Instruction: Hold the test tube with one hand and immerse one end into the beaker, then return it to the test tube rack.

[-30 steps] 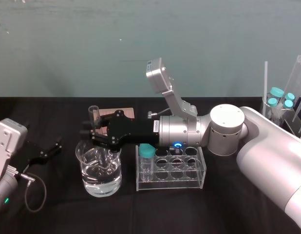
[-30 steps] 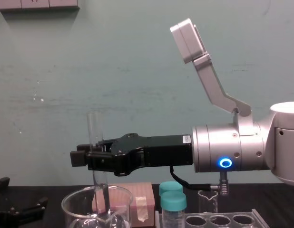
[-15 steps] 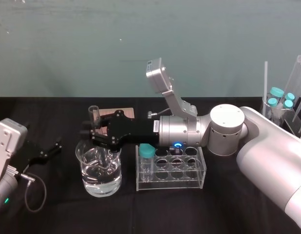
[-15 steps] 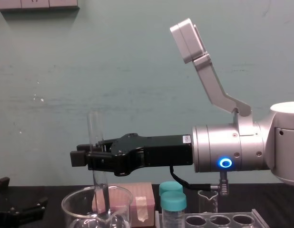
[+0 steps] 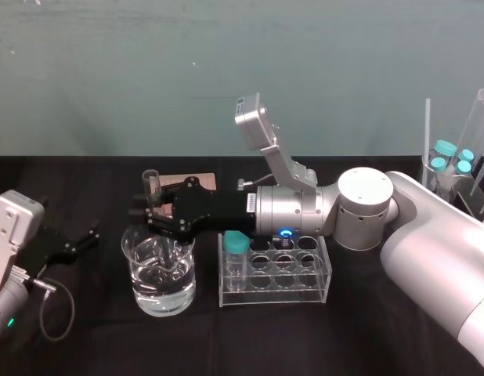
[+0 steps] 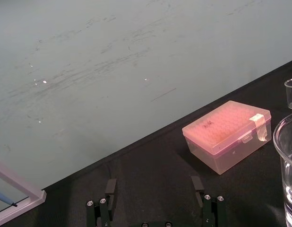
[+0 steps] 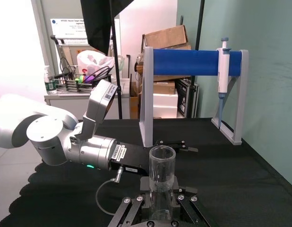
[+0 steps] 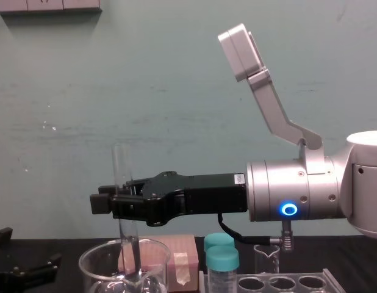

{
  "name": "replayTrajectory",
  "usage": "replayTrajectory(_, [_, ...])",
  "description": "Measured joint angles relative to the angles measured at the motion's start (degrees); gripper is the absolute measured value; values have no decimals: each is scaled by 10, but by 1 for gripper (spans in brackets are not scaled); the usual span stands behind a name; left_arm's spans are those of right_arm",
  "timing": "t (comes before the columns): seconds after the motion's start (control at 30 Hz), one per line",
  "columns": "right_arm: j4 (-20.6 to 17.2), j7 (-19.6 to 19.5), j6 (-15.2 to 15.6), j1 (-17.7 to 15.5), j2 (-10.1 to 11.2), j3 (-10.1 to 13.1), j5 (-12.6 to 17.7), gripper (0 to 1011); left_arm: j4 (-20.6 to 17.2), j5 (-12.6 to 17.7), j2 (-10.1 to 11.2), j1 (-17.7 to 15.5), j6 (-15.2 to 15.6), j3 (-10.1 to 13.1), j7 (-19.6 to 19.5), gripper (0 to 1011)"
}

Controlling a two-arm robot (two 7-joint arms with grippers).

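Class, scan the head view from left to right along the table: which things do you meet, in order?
left gripper → beaker → test tube rack → turquoise-capped vials

Test tube point(image 8: 121, 166) held upright over the beaker point(image 5: 140, 276), rack at 3 o'clock

The long, clear, uncapped test tube stands vertical, open mouth up, lower end below the rim inside the beaker; the black right gripper point(image 8: 124, 204) reaches in level from 3 o'clock and clamps it at mid-length; the wide glass beaker stands partly filled with clear water; the pale, translucent test tube rack point(image 5: 275, 292) sits just beside the beaker, two rows of round holes facing up.
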Motion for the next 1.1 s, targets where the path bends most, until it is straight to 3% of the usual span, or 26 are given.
replayTrajectory(1.1, [0, 0, 0, 0, 0, 0, 0, 242, 0, 0, 0, 0, 0, 0, 0, 1000])
